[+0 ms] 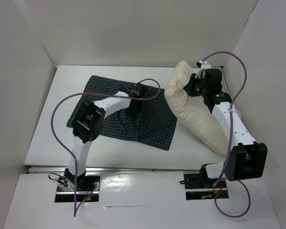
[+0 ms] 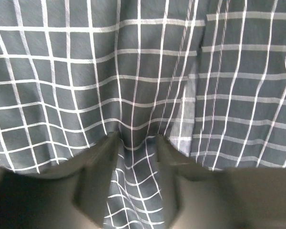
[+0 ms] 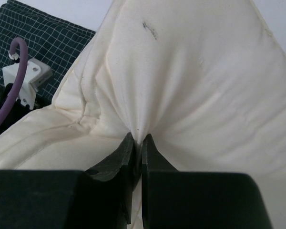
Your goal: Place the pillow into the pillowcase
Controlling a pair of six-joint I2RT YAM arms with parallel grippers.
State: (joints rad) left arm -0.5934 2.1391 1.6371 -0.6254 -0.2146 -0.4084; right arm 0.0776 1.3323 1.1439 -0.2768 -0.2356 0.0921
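The dark navy checked pillowcase (image 1: pixel 152 125) lies rumpled on the white table, left of centre. My left gripper (image 1: pixel 135 106) presses down on its middle. In the left wrist view the gripper (image 2: pixel 137 143) has its jaws narrowed on a raised fold of the pillowcase (image 2: pixel 86 71). The cream pillow (image 1: pixel 200 119) stands tilted at the right, its far end lifted. My right gripper (image 1: pixel 191 88) is at that far end. In the right wrist view the gripper (image 3: pixel 138 139) is shut on a pinch of the pillow's fabric (image 3: pixel 190 71). A corner of the pillowcase (image 3: pixel 47 33) shows beyond the pillow.
White walls (image 1: pixel 33 95) enclose the table on the left, back and right; the pillow lies close to the right wall. A metal rail (image 1: pixel 133 168) runs along the near edge. Purple cables (image 1: pixel 59 107) loop off both arms. The left wrist's white bracket (image 3: pixel 31 78) sits near the pillow.
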